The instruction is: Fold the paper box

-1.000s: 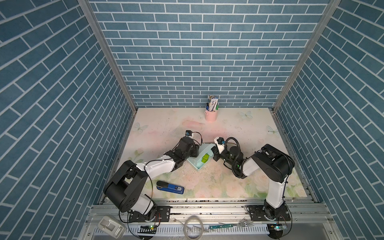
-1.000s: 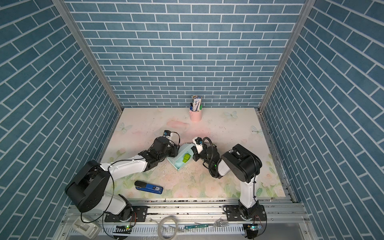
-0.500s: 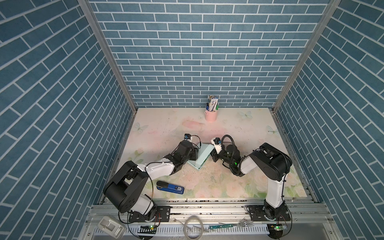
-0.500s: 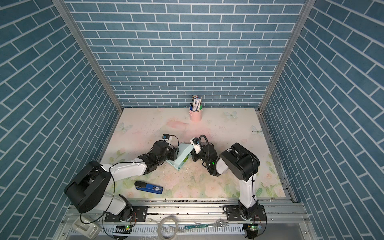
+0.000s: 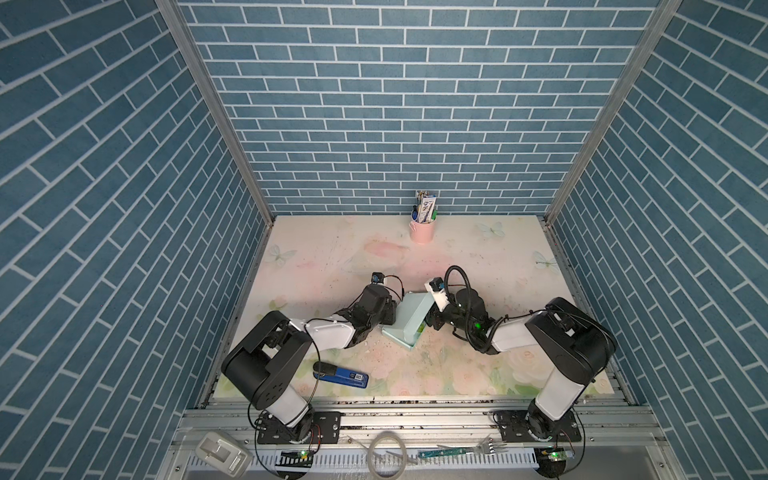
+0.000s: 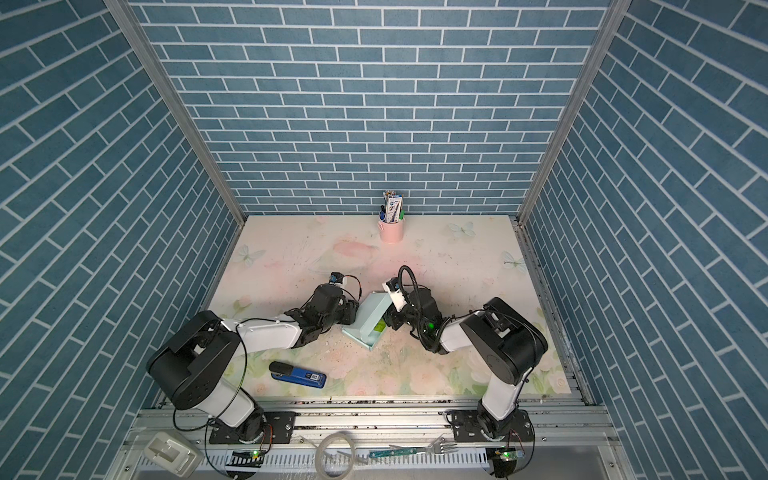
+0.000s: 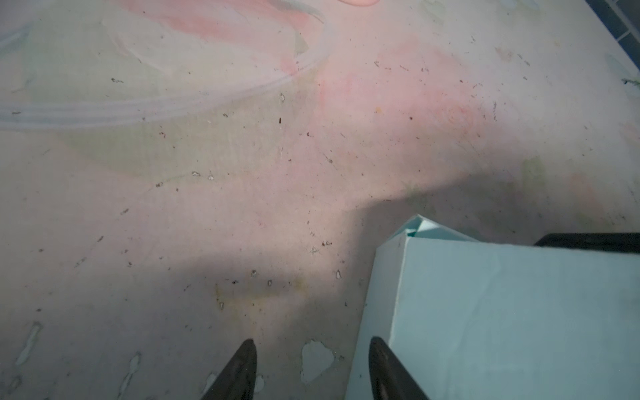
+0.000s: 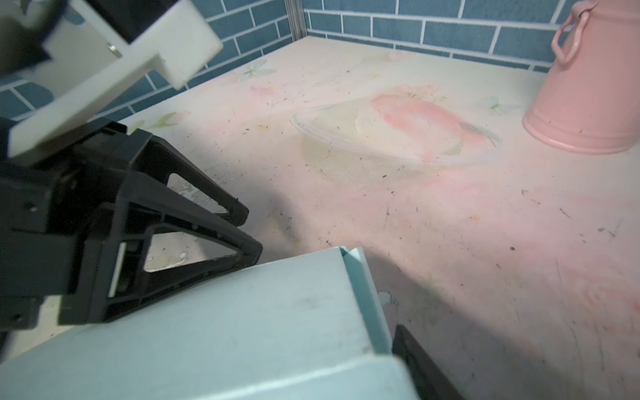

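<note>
Shows floral surface (image 5: 478,266) with box (image 5: 409,316) at its middle, between both pincers, lid tilted up. Shows left pincer (image 7: 311,370) about half parted, gripping nothing, one fingertip (image 7: 384,367) at box side. Can't tell right pincer (image 5: 431,322) spread or hold, partly hidden by box. Shows stapler (image 5: 340,376) near front, well apart, and green brick (image 6: 379,328) inside box.

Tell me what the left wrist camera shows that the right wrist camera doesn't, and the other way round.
Left wrist only: the left gripper seen from behind, jaws apart over the floral table, nothing between them, one tip beside the paper box. Right wrist only: that gripper's black frame side-on, plus the pink pail with its handle. Both: the paper box's folded corner and the table surface.
</note>
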You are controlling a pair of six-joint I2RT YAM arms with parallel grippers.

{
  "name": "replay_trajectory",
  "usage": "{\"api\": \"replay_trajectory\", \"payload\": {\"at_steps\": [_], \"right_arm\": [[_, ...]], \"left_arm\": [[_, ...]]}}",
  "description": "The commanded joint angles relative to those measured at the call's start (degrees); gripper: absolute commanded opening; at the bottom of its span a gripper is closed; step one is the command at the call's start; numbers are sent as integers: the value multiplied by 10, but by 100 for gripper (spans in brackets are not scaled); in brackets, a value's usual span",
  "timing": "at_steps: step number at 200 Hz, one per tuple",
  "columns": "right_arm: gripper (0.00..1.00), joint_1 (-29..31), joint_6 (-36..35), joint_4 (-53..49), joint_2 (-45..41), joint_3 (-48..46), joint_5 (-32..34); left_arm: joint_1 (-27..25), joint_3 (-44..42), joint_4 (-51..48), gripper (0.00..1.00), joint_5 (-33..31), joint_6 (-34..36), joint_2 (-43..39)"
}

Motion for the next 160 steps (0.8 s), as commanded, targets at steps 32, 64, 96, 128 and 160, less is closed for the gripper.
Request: {"api": "replay_trajectory", "payload": {"at_steps": [32,64,96,128,160], "right_arm": [[63,2,1,-181,-57,37,3],[65,2,1,-215,-78,42,8],[65,2,0,-231,-103,24,21],[65,2,12,-238,-120,4,34],[64,2,29,-257,-146,-17,46]], "left_arm": [[-5,26,-28,54,-19,11,6],[-5,29,-38,54,-26,12,3],[-5,29,-39,54,-27,12,2],[-5,29,-41,54,-28,9,1],[-5,45,-51,54,-29,8,-7]]}}
